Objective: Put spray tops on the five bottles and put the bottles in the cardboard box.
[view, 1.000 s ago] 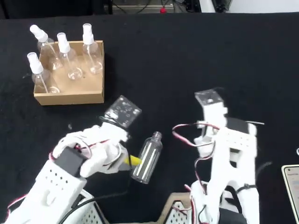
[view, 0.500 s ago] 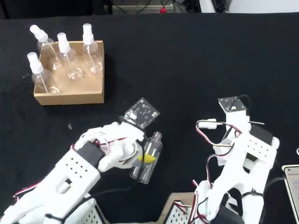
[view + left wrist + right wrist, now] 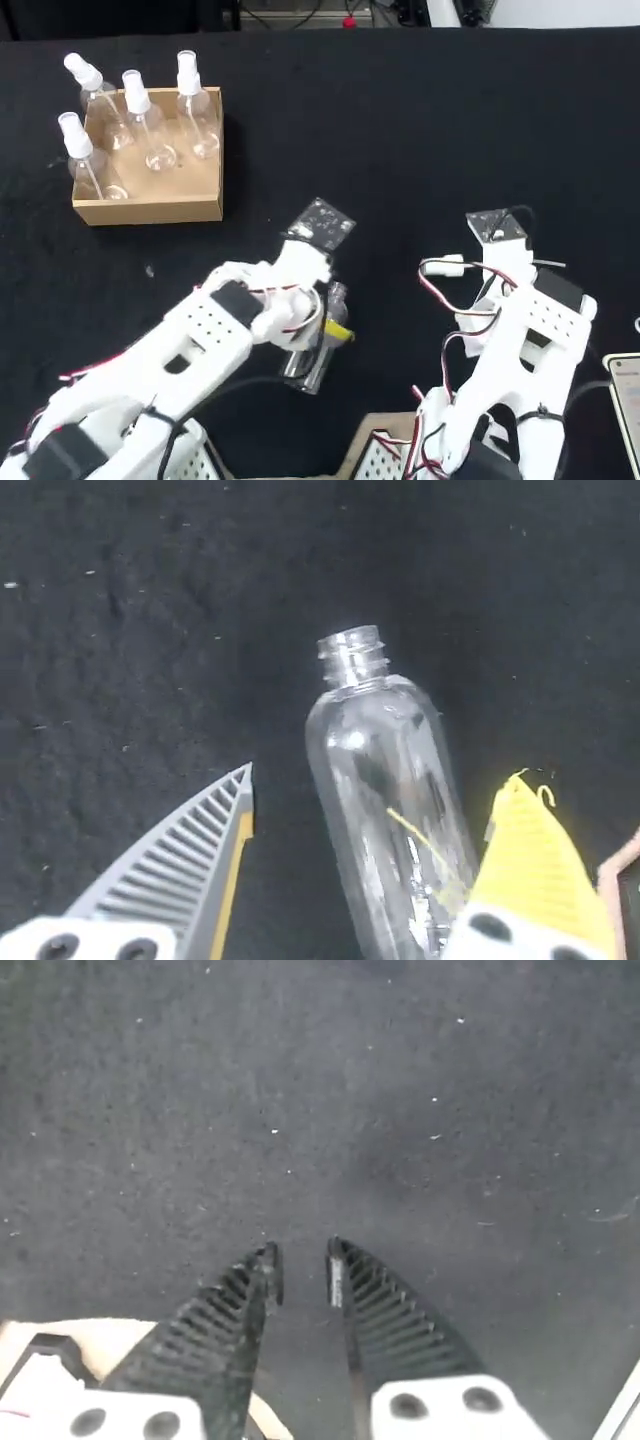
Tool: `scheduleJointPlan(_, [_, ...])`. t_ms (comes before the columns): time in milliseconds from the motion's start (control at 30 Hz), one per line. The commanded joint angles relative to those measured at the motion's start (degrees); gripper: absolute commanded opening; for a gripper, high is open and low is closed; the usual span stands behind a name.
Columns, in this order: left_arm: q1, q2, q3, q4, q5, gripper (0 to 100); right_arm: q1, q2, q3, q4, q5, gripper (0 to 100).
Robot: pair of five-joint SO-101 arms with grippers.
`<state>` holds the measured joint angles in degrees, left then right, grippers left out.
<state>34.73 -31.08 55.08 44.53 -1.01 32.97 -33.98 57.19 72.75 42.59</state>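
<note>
Your left gripper (image 3: 380, 776) now straddles the bottle (image 3: 370, 730), one finger on either side of its body, where a second ago it sat off to one side. Your right arm (image 3: 520, 320) stands farther to its right than before.

The bottle (image 3: 380, 770) is cut off at its base.

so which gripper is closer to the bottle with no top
Left. The left gripper straddles the bottle, a finger each side; the right gripper sits apart over bare cloth.
</note>
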Motion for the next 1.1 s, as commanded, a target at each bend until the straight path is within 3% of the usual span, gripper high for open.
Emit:
scheduleJointPlan(0, [1.7,3.3,-4.5,-1.8,0.4,36,0.9,-2.1,-0.2,-0.5,0.5,7.7])
scheduleJointPlan(300, [1.3,12.4,-8.0,-1.1,0.1,34,0.9,-2.1,0.0,-0.5,0.5,7.7])
scheduleJointPlan(467, [0.7,12.4,-9.1,2.0,-0.7,21,1.2,-2.1,0.0,-0.5,0.5,7.7])
scheduleJointPlan(633, [-0.7,12.3,-9.4,8.3,-9.4,11,1.2,-2.1,0.0,-0.5,0.5,7.7])
scheduleJointPlan(733, [-5.8,12.3,-11.6,15.8,-13.9,10,0.9,-2.1,0.0,-0.4,0.5,7.7])
scheduleJointPlan(900, [-20.1,12.3,-17.7,28.0,-21.4,10,-0.9,-2.1,0.0,-0.4,0.2,7.8])
scheduleJointPlan(1067, [-32.1,12.3,-18.4,29.3,-28.7,10,-9.9,-2.2,2.1,-1.1,-5.6,7.8])
